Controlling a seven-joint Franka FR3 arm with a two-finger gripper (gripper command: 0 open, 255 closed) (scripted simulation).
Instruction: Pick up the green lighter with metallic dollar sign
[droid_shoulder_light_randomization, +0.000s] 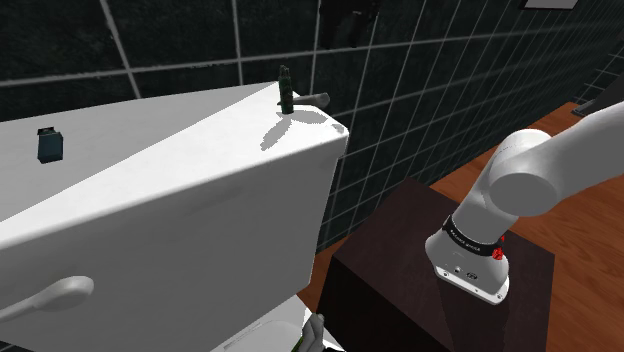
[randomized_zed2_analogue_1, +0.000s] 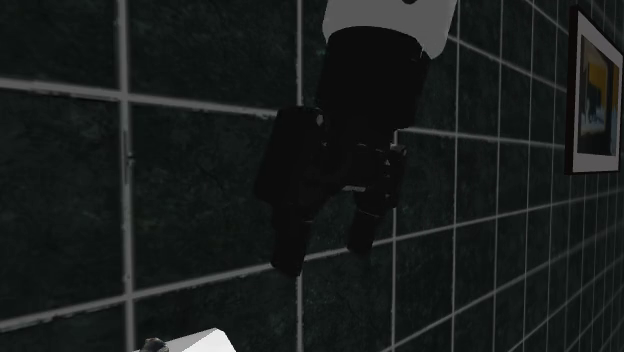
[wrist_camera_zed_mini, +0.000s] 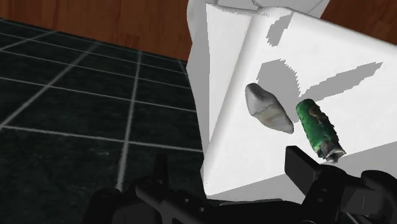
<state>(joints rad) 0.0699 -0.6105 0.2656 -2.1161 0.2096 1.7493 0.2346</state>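
One green lighter | beside end effector fingertip, outside gap (fingers apart)

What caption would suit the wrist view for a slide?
Open tool above a white tank top, where a green lighter lies beside a pale grey lump.

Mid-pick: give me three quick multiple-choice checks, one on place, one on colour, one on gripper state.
1. The green cylindrical lighter with metallic tip is: A on the white flat top beside a grey rounded lump; B on the floor; C on the stand.
2. Its body is: A red; B green; C yellow.
3. The black gripper is: A open; B shut on the lighter; C shut on nothing.
Answers: 1 A, the wrist view shows them side by side; 2 B, plainly green; 3 A, the fingers stand apart, clasping nothing.
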